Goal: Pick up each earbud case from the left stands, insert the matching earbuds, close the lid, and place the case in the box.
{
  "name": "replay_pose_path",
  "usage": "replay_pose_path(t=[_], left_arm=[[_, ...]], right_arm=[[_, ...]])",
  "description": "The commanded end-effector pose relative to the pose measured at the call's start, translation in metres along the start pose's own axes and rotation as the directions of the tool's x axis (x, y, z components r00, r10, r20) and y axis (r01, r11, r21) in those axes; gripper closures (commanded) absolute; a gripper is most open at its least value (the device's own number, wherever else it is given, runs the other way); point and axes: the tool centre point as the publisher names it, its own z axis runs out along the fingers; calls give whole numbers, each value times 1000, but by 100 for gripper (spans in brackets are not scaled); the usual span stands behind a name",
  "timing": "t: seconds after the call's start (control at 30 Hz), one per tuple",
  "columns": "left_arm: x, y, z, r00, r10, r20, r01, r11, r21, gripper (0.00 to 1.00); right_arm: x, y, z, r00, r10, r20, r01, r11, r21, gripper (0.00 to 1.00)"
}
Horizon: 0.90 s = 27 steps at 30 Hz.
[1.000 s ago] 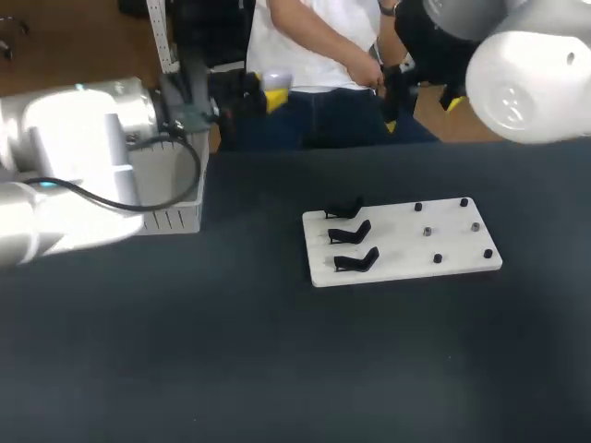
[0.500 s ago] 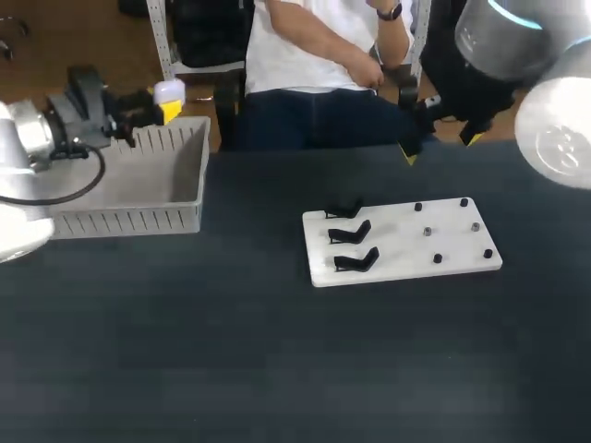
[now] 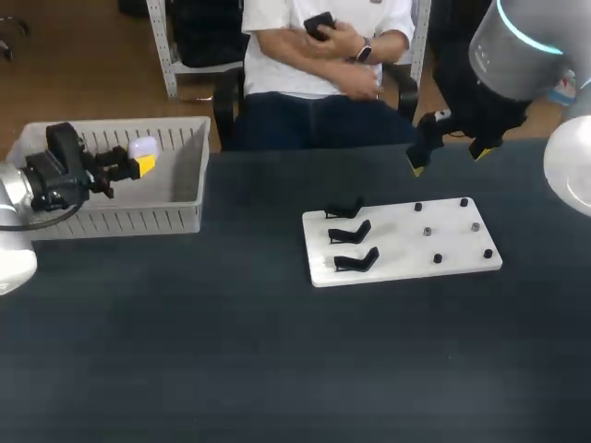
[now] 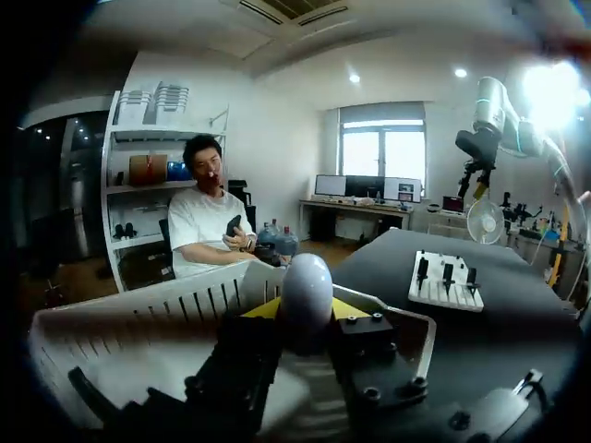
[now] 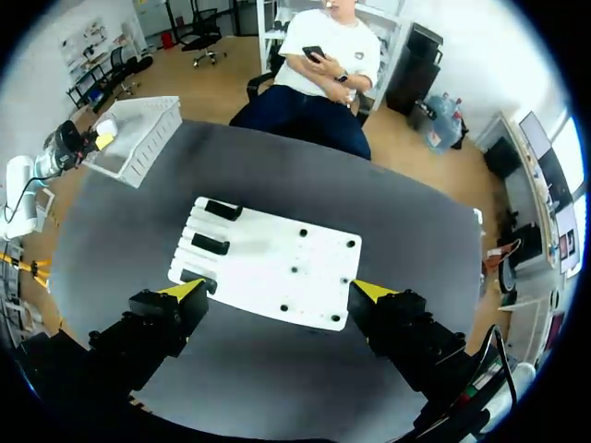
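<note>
A white, egg-shaped earbud case (image 3: 143, 147) with its lid down hangs over the grey slatted box (image 3: 138, 221), and my left gripper (image 3: 142, 162) is shut on it. In the left wrist view the case (image 4: 307, 288) stands upright between the yellow fingertips (image 4: 261, 309), above the box's floor (image 4: 138, 365). Three black stands (image 3: 352, 233) on the left part of the white board (image 3: 397, 251) hold nothing. My right gripper (image 3: 448, 153) hangs open above the table's far edge, behind the board. The right wrist view has that gripper (image 5: 279, 292) high over the board (image 5: 268, 249).
Several small dark pegs (image 3: 436, 231) dot the board's right half. The box (image 5: 138, 134) stands at the table's far left corner. Dark tabletop (image 3: 277, 369) stretches in front of the board and the box.
My left arm has drawn back to the left, carrying the case from beyond the far edge to over the box. My right gripper has shifted slightly right and lower.
</note>
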Motion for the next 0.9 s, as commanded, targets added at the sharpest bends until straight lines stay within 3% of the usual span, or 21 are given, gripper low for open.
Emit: replay_pose_path(t=[0.03,0.1,0.13,0.17,0.2,0.43,0.6,0.9], left_arm=[[8,0,2,1000,-4,-4,4,996,-89,100],[11,1,2,1000,-20,-14,19,996,-88,98],[11,2,2,999,-30,-22,28,995,-91,79],[11,1,3,999,-29,-22,27,996,-86,19],[10,1,4,999,-28,-24,26,996,-85,0],[-14,-10,3,1000,7,-7,-7,996,-89,0],[-37,-47,-1,999,33,-26,-35,995,-93,0],[-52,-112,-1,998,22,-67,-27,997,-72,0]], right_arm=[[7,-1,-1,998,8,58,-9,1000,5,0],[7,-1,-1,998,10,57,-11,1000,5,0],[7,-1,0,998,11,56,-11,1000,4,0],[7,-1,0,998,12,56,-12,1000,3,0],[7,-1,1,998,12,55,-12,1000,2,0],[5,-1,-5,992,-72,103,76,997,-33,0],[12,3,-10,968,-209,139,219,973,-67,0],[33,-1,-10,914,-353,201,389,903,-183,0]])
